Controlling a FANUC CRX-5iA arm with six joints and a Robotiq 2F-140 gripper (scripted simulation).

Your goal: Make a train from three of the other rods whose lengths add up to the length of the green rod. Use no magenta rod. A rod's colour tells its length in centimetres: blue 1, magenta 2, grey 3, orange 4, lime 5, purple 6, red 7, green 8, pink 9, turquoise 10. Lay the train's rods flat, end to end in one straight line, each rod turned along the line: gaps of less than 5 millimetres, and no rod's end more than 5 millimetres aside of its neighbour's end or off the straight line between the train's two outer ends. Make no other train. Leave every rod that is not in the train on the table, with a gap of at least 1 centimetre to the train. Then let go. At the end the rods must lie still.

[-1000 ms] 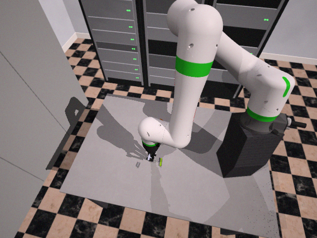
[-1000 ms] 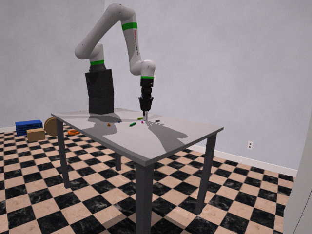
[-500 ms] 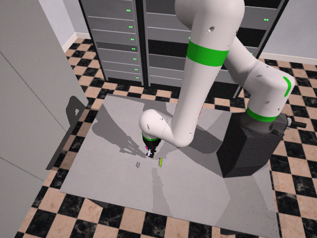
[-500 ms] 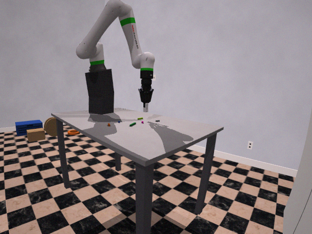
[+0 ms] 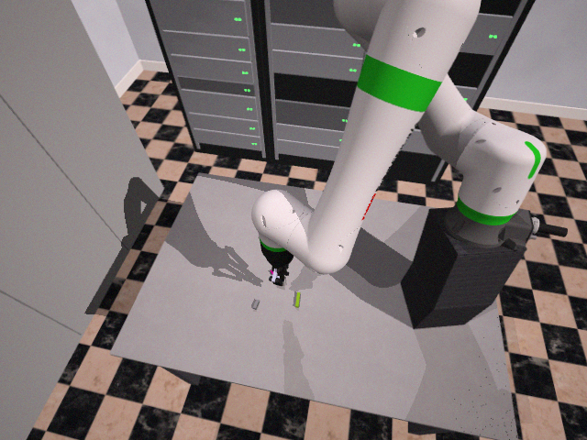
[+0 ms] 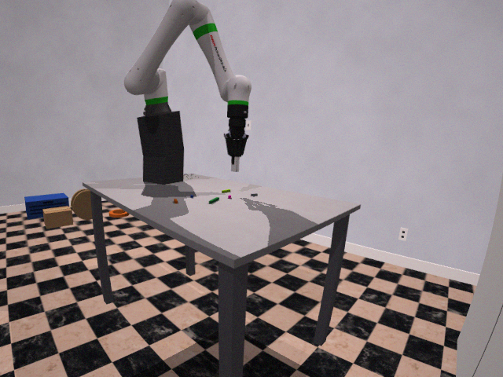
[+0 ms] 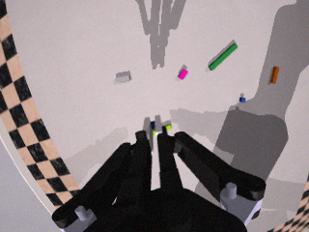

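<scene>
My gripper hangs well above the table, fingers nearly together. In the wrist view a small blue rod shows between the fingertips. The lime rod lies flat on the table, just beside and below the fingers. The grey rod lies to the left. Farther off lie the magenta rod, the long green rod, the orange rod and another blue rod. All are apart from each other. The arm hides the green, orange and blue rods in the top view.
The robot's dark base block stands on the table's right side. A grey cabinet wall rises close to the table's left edge. Boxes and a ring lie on the floor beyond the table.
</scene>
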